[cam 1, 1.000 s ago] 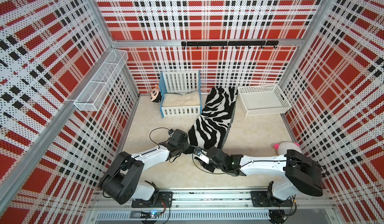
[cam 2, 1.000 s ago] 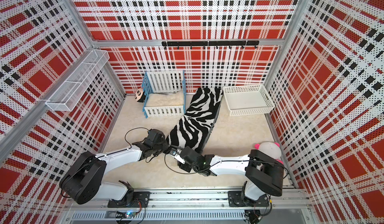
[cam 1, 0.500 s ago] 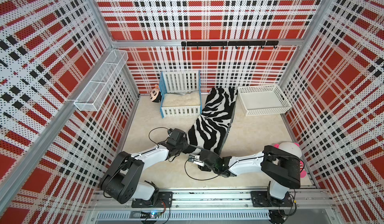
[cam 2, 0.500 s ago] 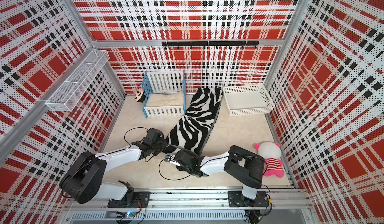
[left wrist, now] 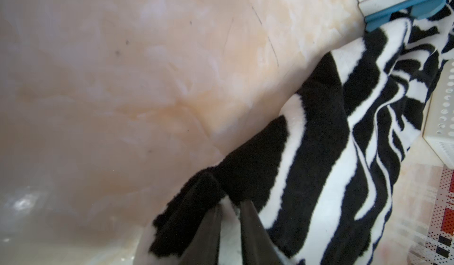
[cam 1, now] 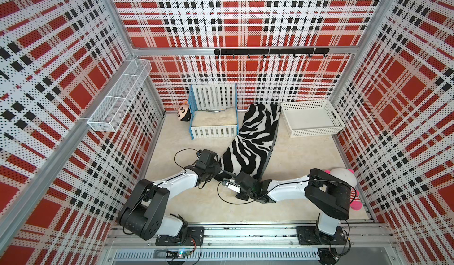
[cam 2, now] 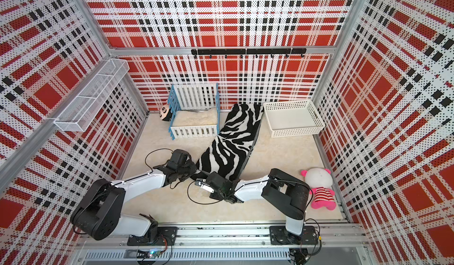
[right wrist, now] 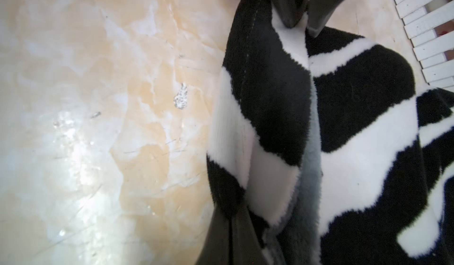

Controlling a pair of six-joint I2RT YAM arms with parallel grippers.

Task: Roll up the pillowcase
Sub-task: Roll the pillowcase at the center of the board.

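Note:
The pillowcase (cam 1: 255, 138) (cam 2: 233, 141) lies zebra side up, running diagonally from the back wall toward the front. Its near edge is folded over, and a grey strip shows along the fold (right wrist: 312, 153). My left gripper (cam 1: 219, 173) (left wrist: 229, 202) is shut on the near left corner of the pillowcase (left wrist: 319, 153), with white plush between its fingers. My right gripper (cam 1: 237, 177) (right wrist: 231, 214) is at the same folded edge a little to the right, fingers pressed together on a black tip of the cloth. In the right wrist view the left gripper's fingers (right wrist: 292, 13) pinch the fold's other end.
A blue-and-white cot with a cream cushion (cam 1: 213, 118) stands at the back, with a panda-face toy (cam 1: 183, 110) beside it. A white basket (cam 1: 310, 121) touches the pillowcase's far right side. A pink striped plush toy (cam 2: 319, 187) lies behind my right arm's elbow. A wire shelf (cam 1: 120, 99) hangs on the left wall.
My right gripper has shut on the near edge of the pillowcase. The right arm's elbow swung in, off the plush toy. The left arm has held still.

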